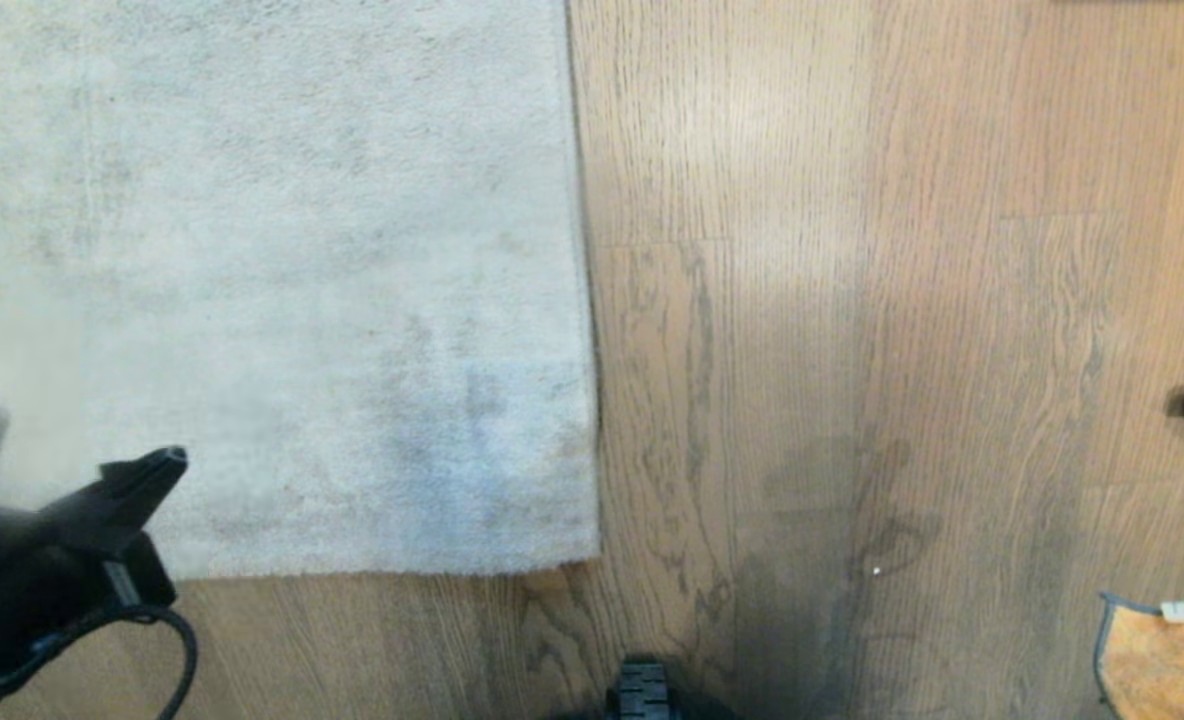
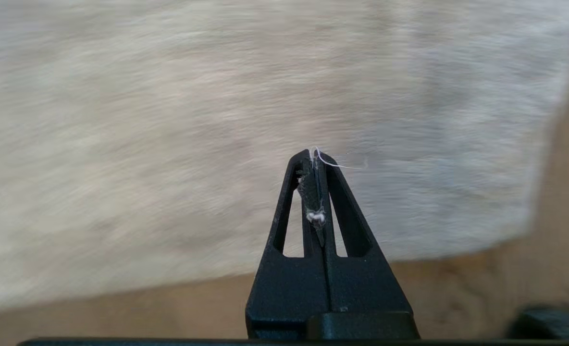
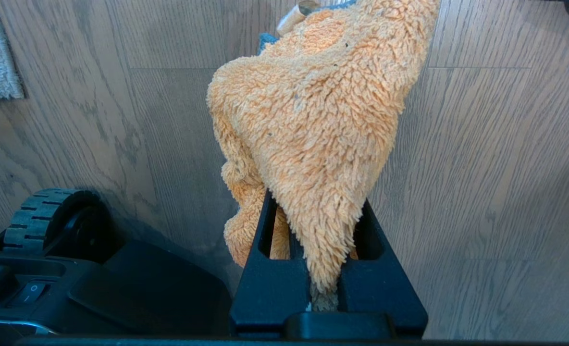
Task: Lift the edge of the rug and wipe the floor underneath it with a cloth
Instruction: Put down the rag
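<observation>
Robot wheel (image 1: 643,690) by rug edge (image 1: 592,470)

matt short-pile fabric rug edge (image 1: 572,300); wood-grain plank floor (image 1: 852,300), faint sheen; fluffy terry cloth (image 3: 313,120).

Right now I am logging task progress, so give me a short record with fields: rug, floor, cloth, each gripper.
rug: pale grey short-pile rug lying flat, its corner edge down
floor: brown wood-grain planks, bare beside the rug
cloth: fluffy orange-tan rag, blue-grey trim, hanging over the planks
left gripper: shut, empty, above the rug's near border
right gripper: shut on the rag
step: rag lifted off the floor
</observation>
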You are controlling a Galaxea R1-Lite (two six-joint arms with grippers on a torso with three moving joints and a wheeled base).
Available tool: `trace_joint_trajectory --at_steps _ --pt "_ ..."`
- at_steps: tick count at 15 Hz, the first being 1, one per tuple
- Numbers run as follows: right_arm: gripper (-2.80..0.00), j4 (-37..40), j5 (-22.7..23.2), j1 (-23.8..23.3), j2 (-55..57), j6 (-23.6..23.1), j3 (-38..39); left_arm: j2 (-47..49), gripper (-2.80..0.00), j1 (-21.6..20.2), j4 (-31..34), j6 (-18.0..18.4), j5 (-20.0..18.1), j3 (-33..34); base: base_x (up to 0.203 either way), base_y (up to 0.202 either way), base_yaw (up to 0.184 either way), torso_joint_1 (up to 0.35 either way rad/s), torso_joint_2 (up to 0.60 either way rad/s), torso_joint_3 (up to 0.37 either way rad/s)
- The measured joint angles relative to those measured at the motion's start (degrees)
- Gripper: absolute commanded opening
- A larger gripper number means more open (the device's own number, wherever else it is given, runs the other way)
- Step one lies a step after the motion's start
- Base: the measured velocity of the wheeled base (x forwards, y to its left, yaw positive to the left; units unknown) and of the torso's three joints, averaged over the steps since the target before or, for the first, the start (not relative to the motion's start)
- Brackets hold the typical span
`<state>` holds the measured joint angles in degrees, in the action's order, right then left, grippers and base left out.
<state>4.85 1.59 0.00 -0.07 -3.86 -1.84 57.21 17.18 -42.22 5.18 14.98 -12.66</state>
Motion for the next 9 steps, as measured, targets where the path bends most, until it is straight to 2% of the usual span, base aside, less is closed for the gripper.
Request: trace_joint_trajectory --at_steps 3,5,7,9 --pt "-2.80 0.00 0.02 0.00 0.00 0.02 0.00 -10.14 -2.80 -7.59 0.12 -0.15 -0.60 4.82 0.000 0.000 0.000 0.000 0.00 0.000" --pt "-2.80 -0.01 0.03 0.00 0.00 0.01 0.00 -16.50 -2.80 -10.57 1.73 -0.22 -0.77 6.86 0.000 0.000 0.000 0.000 0.00 0.000" --pt "-2.80 -0.02 -0.01 0.00 0.00 0.01 0.00 -22.91 -2.80 -11.80 6.70 0.08 -1.98 7.71 0.000 0.000 0.000 0.000 0.00 0.000" --pt "-2.80 -0.01 0.03 0.00 0.00 0.03 0.00 -29.11 -2.80 -12.48 14.23 1.73 -5.53 8.11 0.000 0.000 0.000 0.000 0.00 0.000"
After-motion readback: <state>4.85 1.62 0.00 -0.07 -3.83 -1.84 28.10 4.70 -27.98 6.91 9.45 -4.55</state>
